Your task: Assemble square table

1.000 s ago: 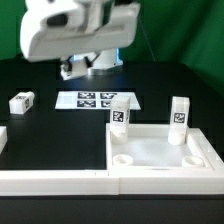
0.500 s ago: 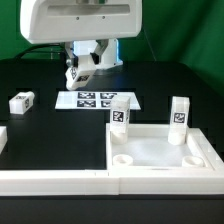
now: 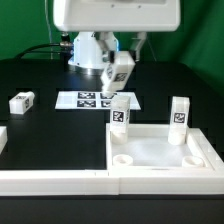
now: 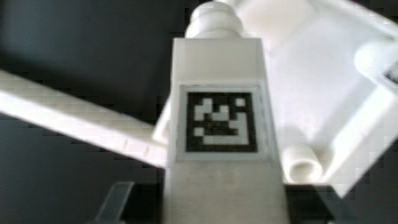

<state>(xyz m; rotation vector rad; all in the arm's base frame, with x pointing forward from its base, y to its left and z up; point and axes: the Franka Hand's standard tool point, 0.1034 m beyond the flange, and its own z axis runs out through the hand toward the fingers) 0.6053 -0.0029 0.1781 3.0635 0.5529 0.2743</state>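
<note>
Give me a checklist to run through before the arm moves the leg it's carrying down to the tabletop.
1. Gripper shut on the held leg: ok.
2. Standing legs upright in the far sockets of the tabletop: ok.
3. Near sockets free: ok.
4. Held leg over a near socket: not ok, it hangs up by the far rim.
5. Spare leg clear of the tabletop: ok.

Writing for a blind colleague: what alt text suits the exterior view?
The gripper holds a tagged leg in the air. Two upright legs stand in the tabletop's far corners; a loose leg lies at the exterior view's left.
</note>
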